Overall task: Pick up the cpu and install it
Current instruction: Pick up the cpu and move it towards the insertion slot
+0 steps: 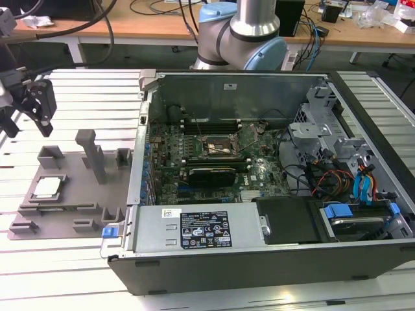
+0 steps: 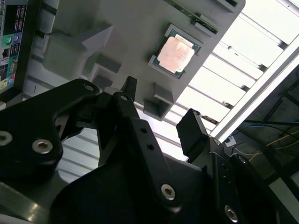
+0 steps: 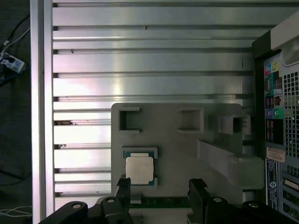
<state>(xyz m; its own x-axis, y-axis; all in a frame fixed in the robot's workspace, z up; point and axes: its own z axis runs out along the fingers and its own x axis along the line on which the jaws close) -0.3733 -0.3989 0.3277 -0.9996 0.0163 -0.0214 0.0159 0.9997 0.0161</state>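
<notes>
While the gripper (image 1: 29,126) hangs at the upper left of the exterior view, over the slatted table (image 1: 84,103), its fingers (image 3: 124,189) stand spread apart and grasp nothing. The cpu (image 1: 48,188) lies flat in a recess of the grey tray (image 1: 81,197) at the exterior view's lower left, below the gripper and clear of it. The open computer case (image 1: 259,262) stands just beside the tray on the exterior view's right.

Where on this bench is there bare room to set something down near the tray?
Bare slatted table lies between the grey tray and the far desk, and on the tray's near side. Crowded: the tray itself, with its posts and the cpu, and the inside of the computer case.
</notes>
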